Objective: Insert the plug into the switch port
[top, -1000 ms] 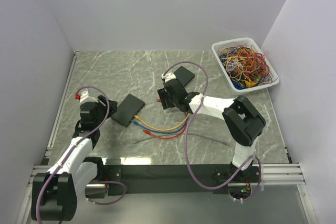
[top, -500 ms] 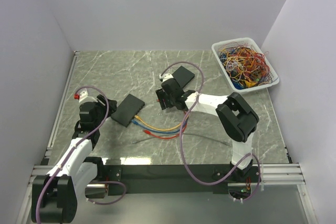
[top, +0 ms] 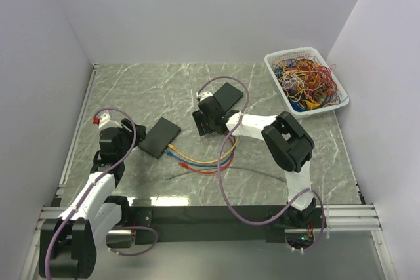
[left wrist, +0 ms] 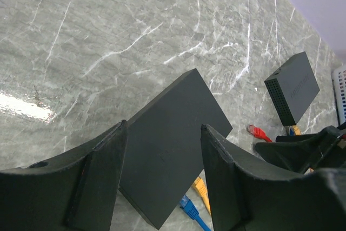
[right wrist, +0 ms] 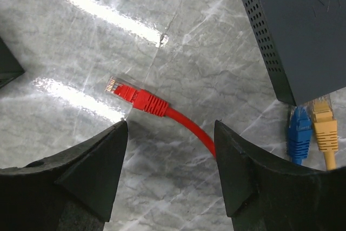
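A: Now, the right fingers (right wrist: 92, 171) hang apart over the worktop (right wrist: 65, 41), with the red plug (right wrist: 135, 97) lying loose just ahead of the gap, untouched.
B: And the switch (right wrist: 303, 25)?
A: Near it on the worktop, blue plug (right wrist: 298, 133) and yellow plug (right wrist: 323, 128) butted into one edge. The left fingers (left wrist: 92, 182) are apart too, holding nothing, pointed at that switch.

No legible text anywhere, faint marking on the far switch (left wrist: 296, 85), too small to read
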Motion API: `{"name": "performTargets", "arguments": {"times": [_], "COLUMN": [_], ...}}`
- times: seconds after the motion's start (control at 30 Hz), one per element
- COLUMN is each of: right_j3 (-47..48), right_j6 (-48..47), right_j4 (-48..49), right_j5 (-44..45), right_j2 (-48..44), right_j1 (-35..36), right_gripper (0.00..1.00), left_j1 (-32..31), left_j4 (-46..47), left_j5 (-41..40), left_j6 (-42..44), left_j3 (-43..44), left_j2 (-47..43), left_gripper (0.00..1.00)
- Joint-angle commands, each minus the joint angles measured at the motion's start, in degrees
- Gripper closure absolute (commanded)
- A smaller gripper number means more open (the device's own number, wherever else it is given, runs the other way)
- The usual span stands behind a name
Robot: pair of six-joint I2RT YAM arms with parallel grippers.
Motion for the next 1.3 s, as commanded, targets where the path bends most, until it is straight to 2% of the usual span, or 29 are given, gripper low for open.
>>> {"name": "performTargets", "arguments": {"times": [0.0, 0.37, 0.4, 0.57, 0.77, 0.8, 1.0, 1.1, 1.27], "right_j3": [2.86, 5.32, 5.23, 4.88, 5.41, 5.41, 4.79, 4.09, -0.56], "right_j6": [0.18, 0.62, 0.53, 0.36, 0.27, 0.35, 0.18, 0.18, 0.00], "right_j4": [-1.05, -3.07, -2.81, -2.46, -3.07, -2.99, -2.20, -1.32, 2.89], "right_j5": [1.03, -0.46, -0.81, -2.22, -3.19, -3.36, -3.45, -3.63, -3.89], "right_j2": [1.01, 3.83, 3.56, 3.38, 4.26, 4.26, 3.65, 2.69, -1.88], "right_j1": [-0.60, -1.48, -1.56, -1.56, -1.56, -1.56, -1.48, -1.56, -1.48], "right_gripper": [0.28, 0.31, 0.39, 0.49, 0.69, 0.76, 0.93, 1.00, 1.00], "left_j1": [-0.11, -0.11, -0.11, -0.11, -0.11, -0.11, -0.11, -0.11, -0.11], "left_j4": [1.59, 1.51, 1.59, 1.51, 1.42, 1.42, 1.42, 1.33, 1.24], "left_j5": [-0.38, -0.38, -0.38, -0.38, -0.38, -0.38, -0.38, -0.38, -0.38], "left_j6": [0.68, 0.68, 0.68, 0.68, 0.68, 0.77, 0.68, 0.68, 0.77], "left_j3": [1.07, 1.15, 1.07, 1.15, 1.24, 1.24, 1.24, 1.24, 1.24], "left_j2": [-0.01, 0.17, 0.17, 0.34, 0.43, 0.52, 0.43, 0.43, 0.34], "left_gripper": [0.38, 0.38, 0.38, 0.38, 0.39, 0.39, 0.39, 0.39, 0.39]}}
